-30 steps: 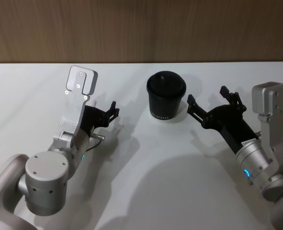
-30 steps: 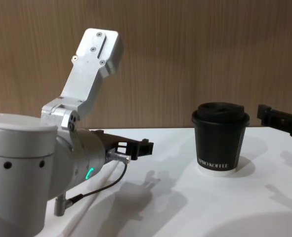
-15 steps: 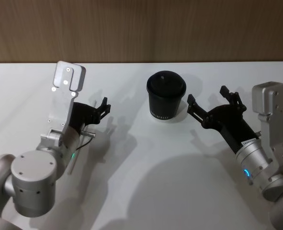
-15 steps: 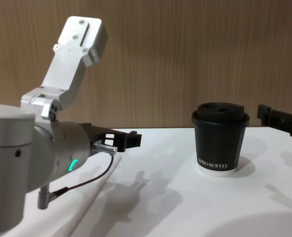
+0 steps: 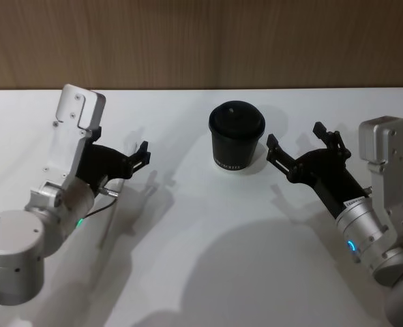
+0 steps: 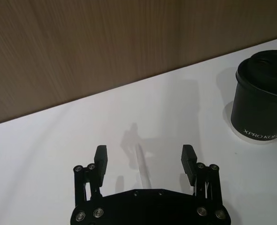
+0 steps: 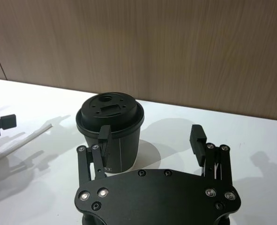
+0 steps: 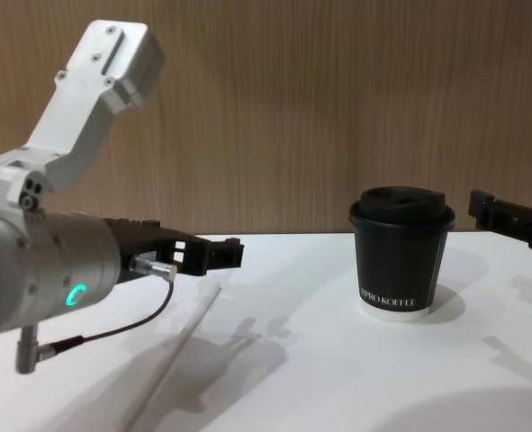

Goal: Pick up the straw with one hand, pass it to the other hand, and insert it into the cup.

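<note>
**Straw not picked up yet**

On the left, our left claw [image 6: 144, 153] hangs wide open over the straw [image 8: 183, 342]. The straw lies flat on the white table [image 5: 208, 272], running near to far, with its far end leaning right. Next come the cup [image 5: 236, 139] and our right claw [image 5: 294, 136], open and empty. We think grabbing, passing and poking in are all left.

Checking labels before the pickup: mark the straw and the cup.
straw [image 8: 188, 340]: chest view, middle of its shaft.
cup [image 8: 401, 261]: chest view, side wall above the lettering.
</note>
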Robot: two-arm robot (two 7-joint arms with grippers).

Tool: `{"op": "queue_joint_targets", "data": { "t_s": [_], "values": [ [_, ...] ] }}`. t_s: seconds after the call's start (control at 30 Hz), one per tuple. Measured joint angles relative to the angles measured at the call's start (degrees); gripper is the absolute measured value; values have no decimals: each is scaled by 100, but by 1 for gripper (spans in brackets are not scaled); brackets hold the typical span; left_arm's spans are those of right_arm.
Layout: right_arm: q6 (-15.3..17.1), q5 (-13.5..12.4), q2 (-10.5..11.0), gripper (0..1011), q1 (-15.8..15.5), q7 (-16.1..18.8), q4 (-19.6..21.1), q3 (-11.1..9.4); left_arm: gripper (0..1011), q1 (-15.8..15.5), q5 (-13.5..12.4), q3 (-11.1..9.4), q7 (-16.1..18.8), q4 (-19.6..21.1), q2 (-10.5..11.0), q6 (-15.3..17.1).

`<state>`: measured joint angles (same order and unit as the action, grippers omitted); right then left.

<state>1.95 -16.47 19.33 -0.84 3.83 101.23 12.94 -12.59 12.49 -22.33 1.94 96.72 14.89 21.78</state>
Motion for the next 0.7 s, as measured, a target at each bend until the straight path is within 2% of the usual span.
{"op": "queue_joint_targets", "data": {
  "t_s": [0.33,0.7],
  "values": [
    [0,0,0,1001,0,0,0,0,1003,-2,171,123,-473,77,264,56],
    [0,0,0,1001,0,0,0,0,1003,163,267,241,-633,381,385,359]
  ]
}}
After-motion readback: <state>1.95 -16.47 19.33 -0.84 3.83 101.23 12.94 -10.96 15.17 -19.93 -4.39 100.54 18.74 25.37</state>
